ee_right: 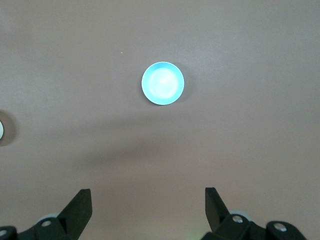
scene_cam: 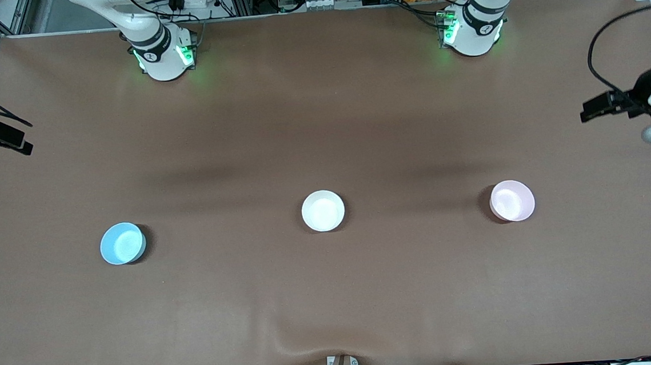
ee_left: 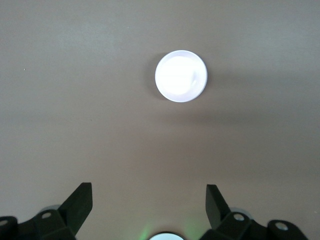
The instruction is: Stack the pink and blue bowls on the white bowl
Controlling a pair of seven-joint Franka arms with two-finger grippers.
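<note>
Three bowls are sitting apart in a row across the middle of the brown desk (scene_cam: pixel 333 296): blue bowl (scene_cam: pixel 122 243) toward the right arm's end, white bowl (scene_cam: pixel 323 210) central, pink bowl (scene_cam: pixel 512 200) toward the left arm's end. Left pincer (ee_left: pixel 149 200) and right pincer (ee_right: pixel 148 200) are hovering high, fingers spread wide, holding nothing.

Matt brown table (scene_cam: pixel 333 296) cover — smooth white bowl (scene_cam: pixel 323 211), faintly glossy inside.

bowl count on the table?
3, none stacked, in a row: blue bowl toward the right arm's end, white bowl in the middle, pink bowl toward the left arm's end. Nothing appears hidden.
</note>
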